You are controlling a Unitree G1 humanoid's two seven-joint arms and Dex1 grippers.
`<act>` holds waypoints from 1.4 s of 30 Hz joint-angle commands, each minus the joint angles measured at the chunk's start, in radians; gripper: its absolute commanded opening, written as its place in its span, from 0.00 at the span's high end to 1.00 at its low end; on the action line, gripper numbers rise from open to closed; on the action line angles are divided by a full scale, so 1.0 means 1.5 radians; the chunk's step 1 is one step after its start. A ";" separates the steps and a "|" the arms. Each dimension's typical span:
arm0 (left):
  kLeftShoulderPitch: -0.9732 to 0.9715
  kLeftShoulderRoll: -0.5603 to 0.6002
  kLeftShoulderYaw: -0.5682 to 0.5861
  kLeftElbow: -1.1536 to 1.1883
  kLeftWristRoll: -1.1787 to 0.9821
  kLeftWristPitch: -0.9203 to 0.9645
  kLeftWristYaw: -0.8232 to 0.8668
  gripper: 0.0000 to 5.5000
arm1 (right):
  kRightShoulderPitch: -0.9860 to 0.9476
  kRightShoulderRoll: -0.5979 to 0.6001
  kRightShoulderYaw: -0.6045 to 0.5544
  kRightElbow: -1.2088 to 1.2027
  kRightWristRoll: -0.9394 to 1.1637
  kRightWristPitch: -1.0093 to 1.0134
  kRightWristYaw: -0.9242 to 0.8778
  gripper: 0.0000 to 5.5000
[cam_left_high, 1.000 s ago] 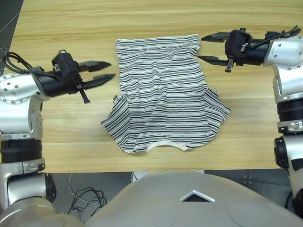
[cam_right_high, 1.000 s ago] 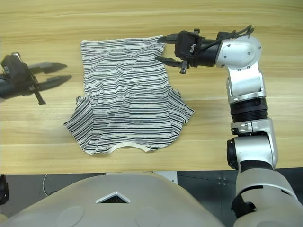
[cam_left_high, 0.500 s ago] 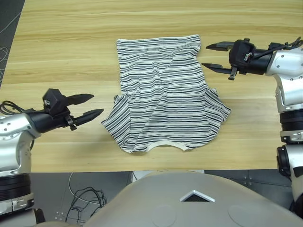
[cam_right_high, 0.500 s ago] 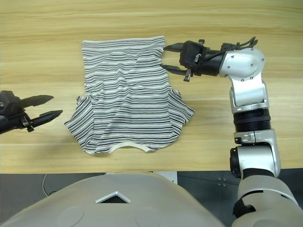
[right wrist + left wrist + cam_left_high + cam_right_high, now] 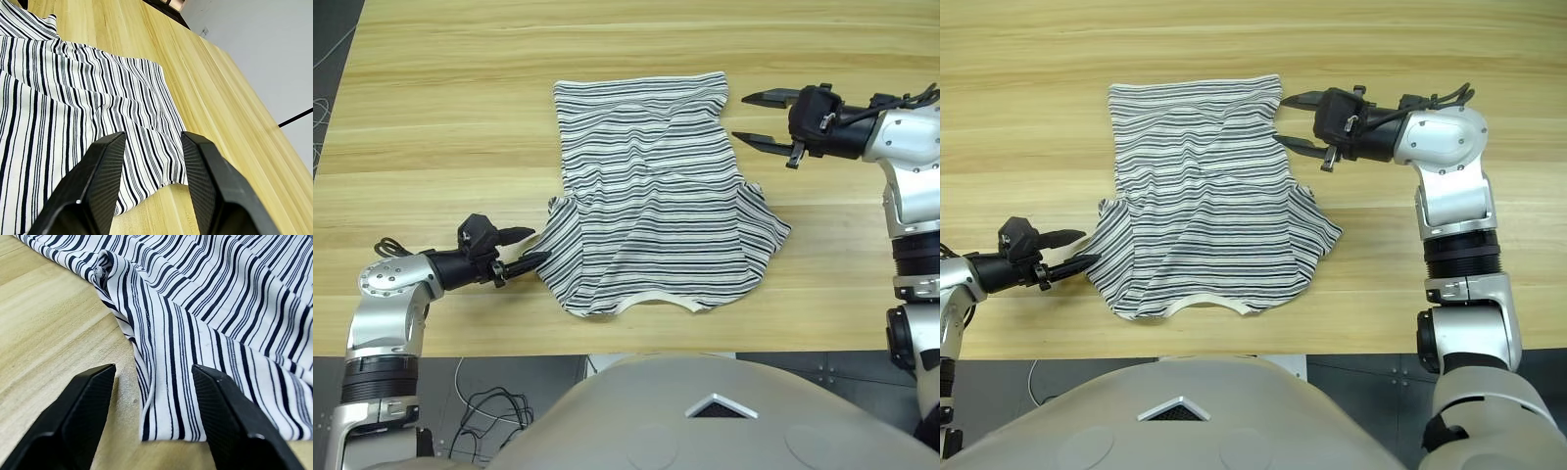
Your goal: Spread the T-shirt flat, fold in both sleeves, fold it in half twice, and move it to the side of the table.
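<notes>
A black-and-white striped T-shirt (image 5: 651,196) lies rumpled on the wooden table (image 5: 440,98), its hem at the far side and its collar near the front edge. Both sleeves bulge out at the sides. My left gripper (image 5: 540,245) is open, low over the table at the edge of the left sleeve (image 5: 146,382), which lies between its fingers (image 5: 83,416). My right gripper (image 5: 739,117) is open beside the shirt's far right corner (image 5: 171,171), above the table, with nothing gripped.
The table's front edge (image 5: 460,354) runs just below the collar. Bare wood stretches left, right and beyond the shirt. Dark floor (image 5: 333,39) shows past the table's left edge, with cables (image 5: 489,406) under the front.
My left arm has swung from beside the shirt's far left part down toward the front edge and in to the left sleeve. The right gripper has shifted slightly nearer and to the right.
</notes>
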 commanded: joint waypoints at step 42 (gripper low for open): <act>-0.014 0.048 0.050 -0.035 -0.096 0.020 -0.109 0.98 | -0.005 0.000 0.015 0.012 -0.010 -0.002 -0.007 0.62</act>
